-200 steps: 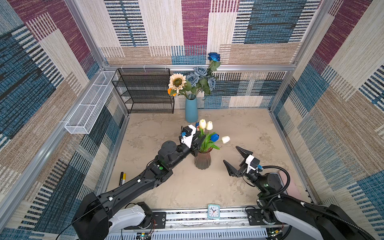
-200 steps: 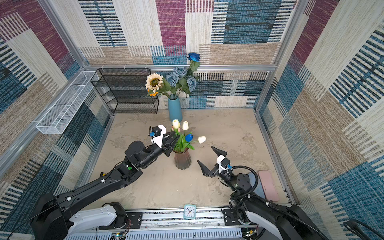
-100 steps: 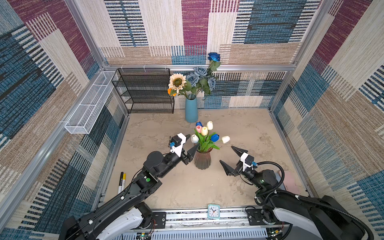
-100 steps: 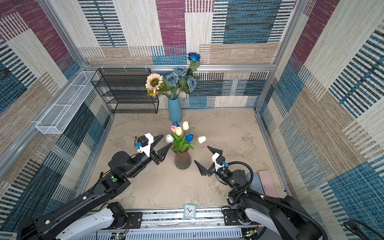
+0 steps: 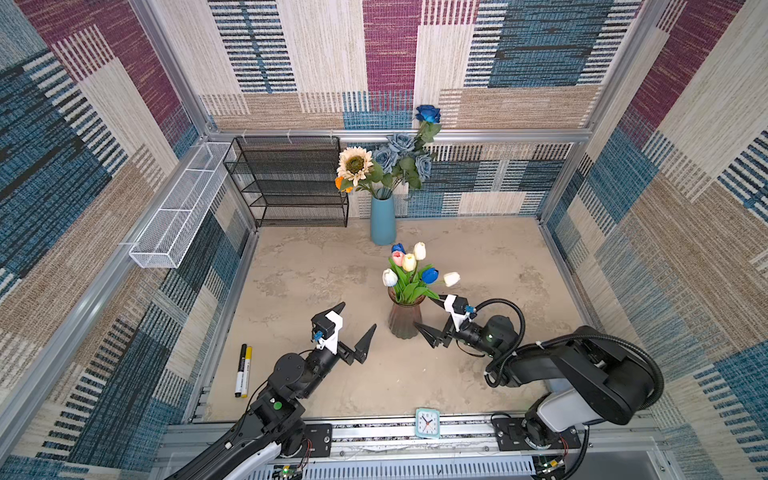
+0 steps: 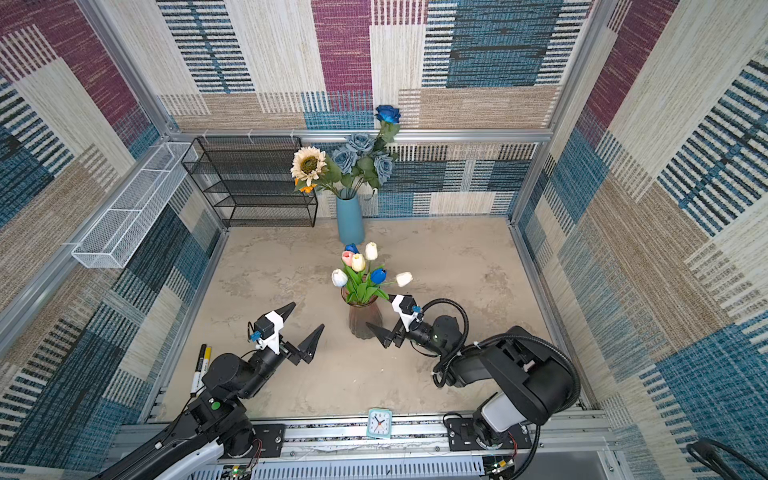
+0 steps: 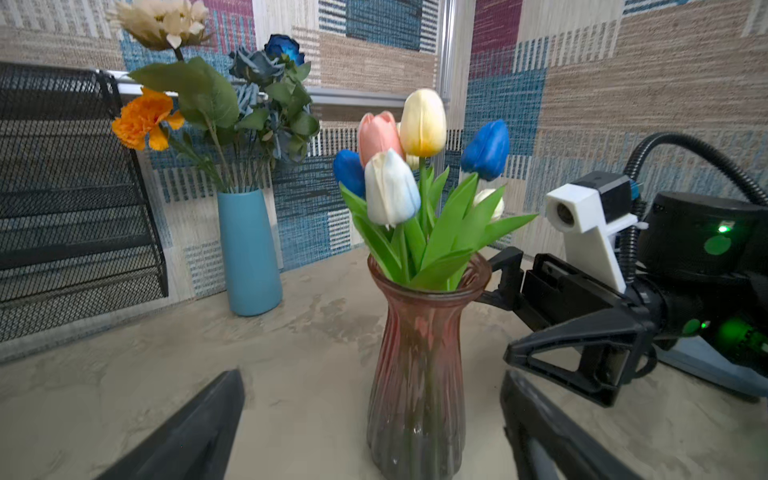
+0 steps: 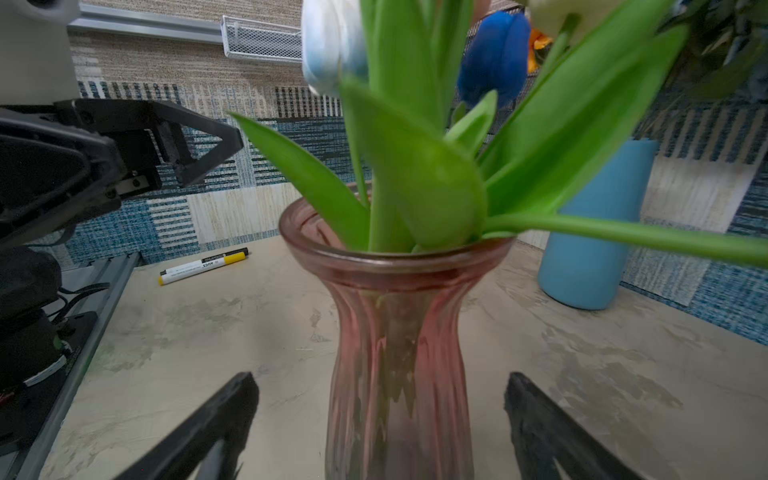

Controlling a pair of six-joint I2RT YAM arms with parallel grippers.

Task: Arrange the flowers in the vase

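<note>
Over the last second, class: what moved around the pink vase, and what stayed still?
The left hand opened, let go of the tulips and drew back toward its base. The right hand, open, moved in to the pink vase. It, the blue vase, the markers and the clock stayed put.

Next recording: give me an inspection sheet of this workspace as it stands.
Surface: mottled beige table, bare around the vases.
Job's things: tulips stand in pink vase mid-table; roses and sunflower in blue vase by the back wall.
Clutter: two markers at the left edge; clock on the front rail.
Grippers: left gripper open, empty, apart from pink vase; right gripper open, jaws either side of pink vase, no contact seen.
Cables: black hose loops over the right wrist.
Surroundings: black mesh shelf, white wire basket, patterned walls.
</note>
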